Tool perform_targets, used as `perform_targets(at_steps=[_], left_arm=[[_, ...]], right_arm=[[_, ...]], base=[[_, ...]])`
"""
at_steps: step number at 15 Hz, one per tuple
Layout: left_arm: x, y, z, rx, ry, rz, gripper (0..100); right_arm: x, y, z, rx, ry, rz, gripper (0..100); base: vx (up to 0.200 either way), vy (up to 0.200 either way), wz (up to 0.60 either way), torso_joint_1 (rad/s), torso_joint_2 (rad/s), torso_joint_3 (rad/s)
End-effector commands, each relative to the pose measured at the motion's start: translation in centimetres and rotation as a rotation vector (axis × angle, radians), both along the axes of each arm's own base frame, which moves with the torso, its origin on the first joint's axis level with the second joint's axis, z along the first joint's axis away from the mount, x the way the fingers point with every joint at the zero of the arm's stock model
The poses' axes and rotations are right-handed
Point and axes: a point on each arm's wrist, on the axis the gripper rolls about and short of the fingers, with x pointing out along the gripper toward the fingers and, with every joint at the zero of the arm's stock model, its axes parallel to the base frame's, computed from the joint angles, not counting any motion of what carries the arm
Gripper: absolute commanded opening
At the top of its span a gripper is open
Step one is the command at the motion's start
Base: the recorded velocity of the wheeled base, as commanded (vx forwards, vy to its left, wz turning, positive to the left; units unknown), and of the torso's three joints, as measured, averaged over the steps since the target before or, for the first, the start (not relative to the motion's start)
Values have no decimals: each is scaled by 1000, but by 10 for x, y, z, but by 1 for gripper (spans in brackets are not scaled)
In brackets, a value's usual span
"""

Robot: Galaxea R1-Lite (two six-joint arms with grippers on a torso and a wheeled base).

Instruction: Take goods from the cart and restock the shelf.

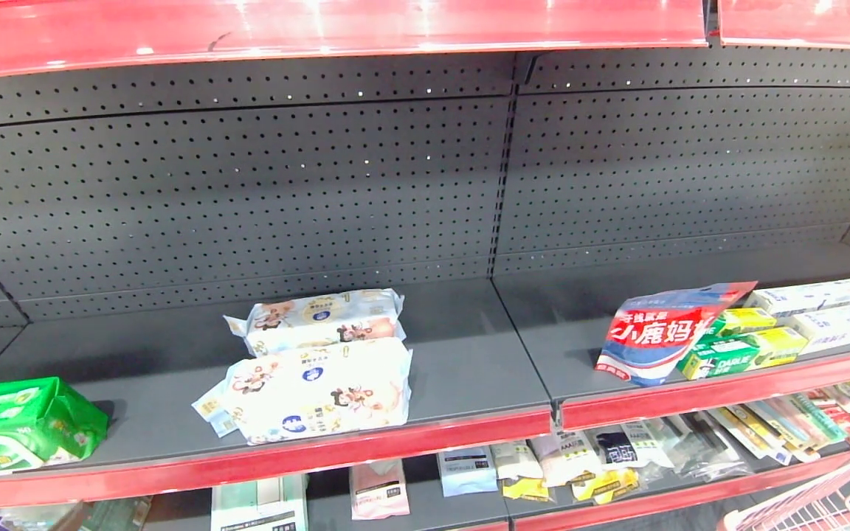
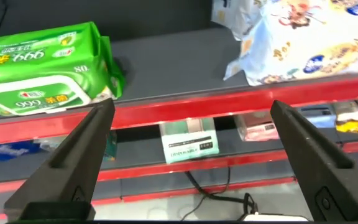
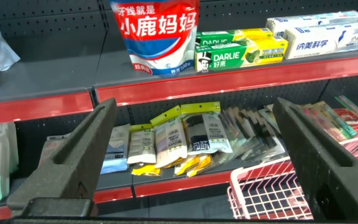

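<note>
On the grey shelf (image 1: 469, 354) two white wipe packs lie one behind the other, the front one (image 1: 318, 391) near the red edge and the back one (image 1: 322, 318) behind it. A green wipe pack (image 1: 19, 424) lies at the far left. My left gripper (image 2: 191, 106) is open and holds nothing; it faces the shelf's red edge between the green pack (image 2: 42, 68) and the front white pack (image 2: 303, 37). My right gripper (image 3: 196, 102) is open and holds nothing, in front of the lower shelf. The pink wire cart (image 3: 272, 193) sits below it.
A red and blue bag (image 1: 657, 332) leans on green toothpaste boxes (image 1: 746, 343), with white boxes (image 1: 831, 310) beyond them at the right. The lower shelf holds several small hanging packets (image 1: 580, 464). The cart's corner (image 1: 823, 501) shows at the lower right. The shelf's middle is bare.
</note>
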Motion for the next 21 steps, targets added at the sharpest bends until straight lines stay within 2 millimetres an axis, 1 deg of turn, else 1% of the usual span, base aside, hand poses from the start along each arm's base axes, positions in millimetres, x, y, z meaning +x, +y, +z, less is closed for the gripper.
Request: perform_targets(at_steps=[1, 3, 4, 6, 7, 9, 10, 18, 19, 21], left_arm=[[-13, 0, -6, -4, -57, -37, 100], [-20, 0, -9, -6, -71, -55, 100], [-27, 0, -12, -11, -99, -69, 100], [-42, 0, -25, -22, -162, -104, 100], [-51, 0, -33, -33, -229, -145, 100], [-52, 1, -36, -48, -241, -126, 100], [-50, 1, -41, -48, -250, -104, 100], [-50, 1, -41, -48, -252, -74, 100], [-48, 0, -40, -40, -238, -13, 100], [-48, -1, -40, -34, -230, 45, 100]], right_arm=[[0, 0, 0, 0, 0, 0, 100], [0, 0, 0, 0, 1, 0, 100], [0, 0, 0, 0, 0, 0, 100], [0, 0, 0, 0, 1, 0, 100], [0, 0, 0, 0, 1, 1, 100], [0, 0, 0, 0, 1, 1, 100], [0, 0, 0, 0, 1, 0, 100], [0, 0, 0, -3, 1, 1, 100], [0, 0, 0, -7, 0, 3, 100], [0, 0, 0, -10, 2, 4, 100]], base=[[0, 0, 0, 0, 0, 0], [0, 0, 0, 0, 0, 0], [0, 0, 0, 0, 0, 0], [0, 0, 0, 0, 0, 0], [0, 0, 0, 0, 0, 0], [0, 0, 0, 0, 0, 0], [0, 0, 0, 0, 0, 0], [0, 0, 0, 0, 0, 0], [0, 0, 0, 0, 0, 0], [0, 0, 0, 0, 0, 0]])
